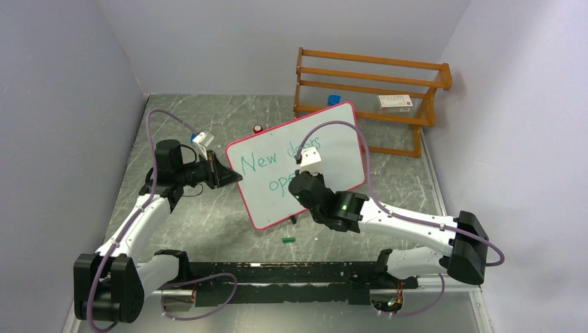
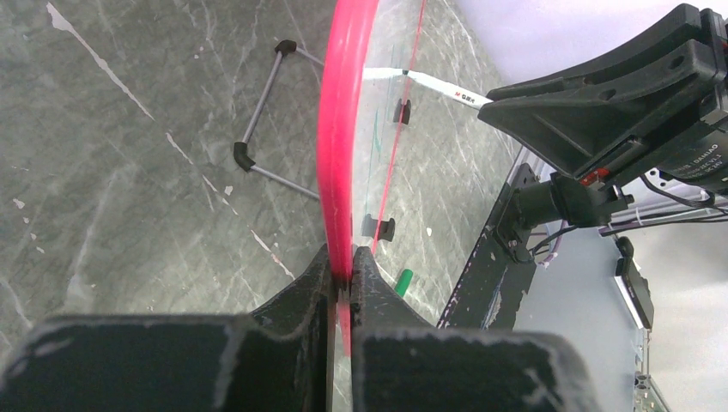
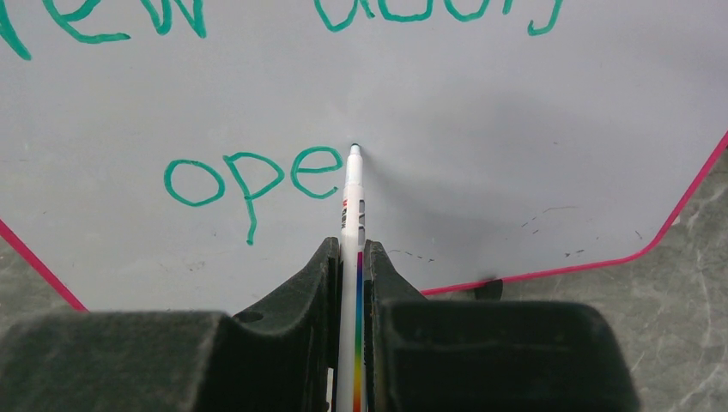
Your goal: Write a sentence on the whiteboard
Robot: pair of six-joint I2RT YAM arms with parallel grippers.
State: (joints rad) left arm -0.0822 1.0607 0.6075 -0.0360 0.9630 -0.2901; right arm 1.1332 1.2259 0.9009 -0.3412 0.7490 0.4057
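Note:
The whiteboard stands tilted at mid-table, white with a pink-red rim. My left gripper is shut on its left edge, and the rim is pinched between the fingertips of the left gripper. The sentence in green reads "New doors" with "ope" below it. My right gripper is shut on a white marker with a rainbow stripe. The marker tip touches the whiteboard just right of the "e". From above, the right gripper covers the board's lower middle.
A green marker cap lies on the table in front of the board, the same cap showing by the left fingers. A wooden rack with a white box stands at the back right. A small red-topped object sits behind the board.

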